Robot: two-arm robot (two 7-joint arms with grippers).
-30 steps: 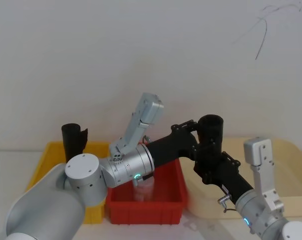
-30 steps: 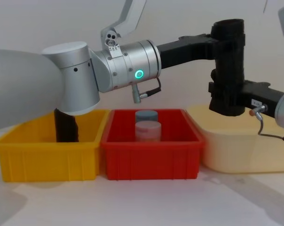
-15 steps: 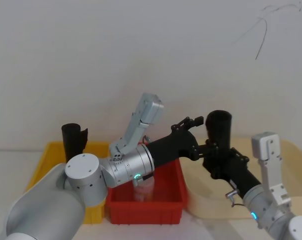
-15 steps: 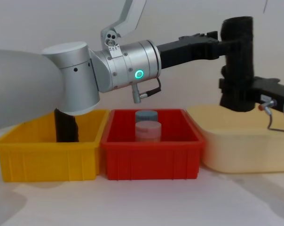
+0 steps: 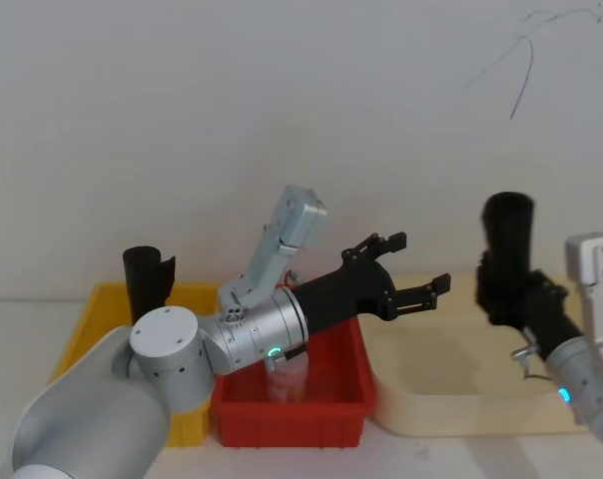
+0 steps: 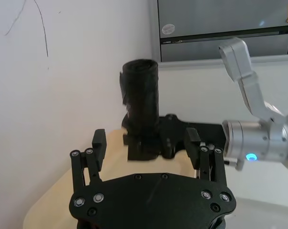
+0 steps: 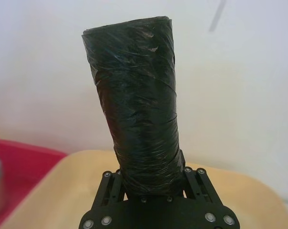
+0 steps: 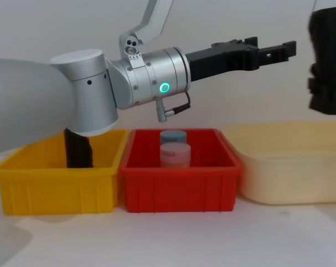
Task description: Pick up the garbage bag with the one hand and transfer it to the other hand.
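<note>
The blue-lit right hand (image 5: 509, 297) stays clamped on the foot of the tall black wrinkled-plastic garbage bag roll (image 5: 507, 232). It has carried the roll, upright, toward 3 o'clock over the pale yellow tray (image 5: 431, 404). The roll is now clear of the green-lit left hand (image 5: 419, 262), whose fingers stand apart, empty.

Crinkled, glossy plastic garbage bag (image 7: 139, 119); smooth matt-metal left arm (image 8: 151, 78).

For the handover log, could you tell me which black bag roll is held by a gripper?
The garbage bag over the cream tray, clamped by the right gripper; the other roll stands in the yellow bin.
</note>
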